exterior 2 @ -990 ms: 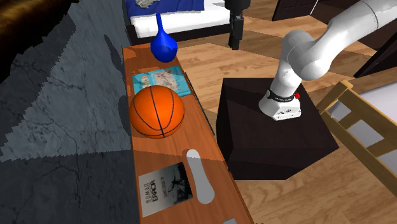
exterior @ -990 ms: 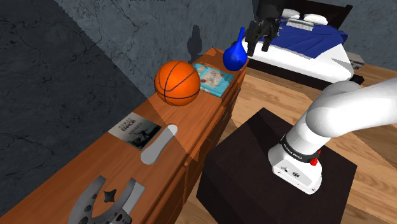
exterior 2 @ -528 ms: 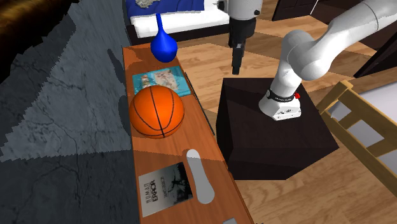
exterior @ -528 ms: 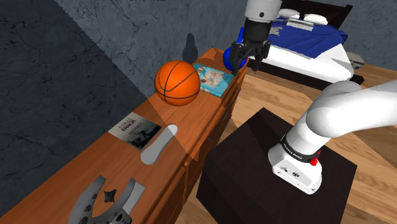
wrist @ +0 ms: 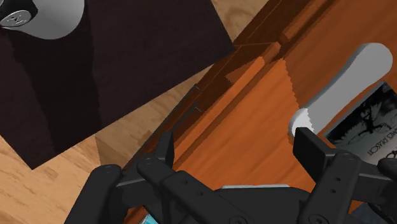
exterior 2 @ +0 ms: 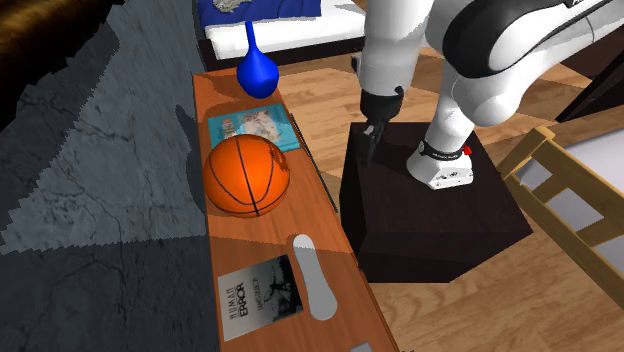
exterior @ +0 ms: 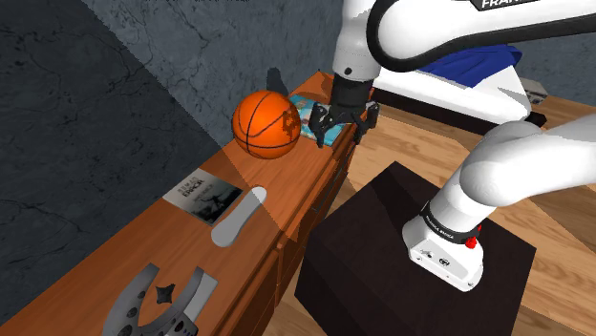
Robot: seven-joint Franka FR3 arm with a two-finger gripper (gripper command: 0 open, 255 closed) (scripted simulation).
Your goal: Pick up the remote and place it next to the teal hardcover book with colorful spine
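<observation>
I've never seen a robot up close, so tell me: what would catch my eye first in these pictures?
The orange basketball grabs the eye first, sitting on the long wooden dresser beside a teal book. Next comes the big white arm bending over from its dark box, its black claw hanging open near the dresser's edge. A blue vase stands at the dresser's far end.

An orange basketball [exterior: 266, 124] with black seam lines sits on a reddish-brown dresser top [exterior: 124, 253]. Beyond the basketball are a teal book [exterior 2: 252, 126] with a pale pictured cover and a deep blue vase [exterior 2: 257, 70]. On the basketball's other side are a pale grey remote [exterior: 239, 218] and a black-and-white book [exterior: 202, 194].
</observation>
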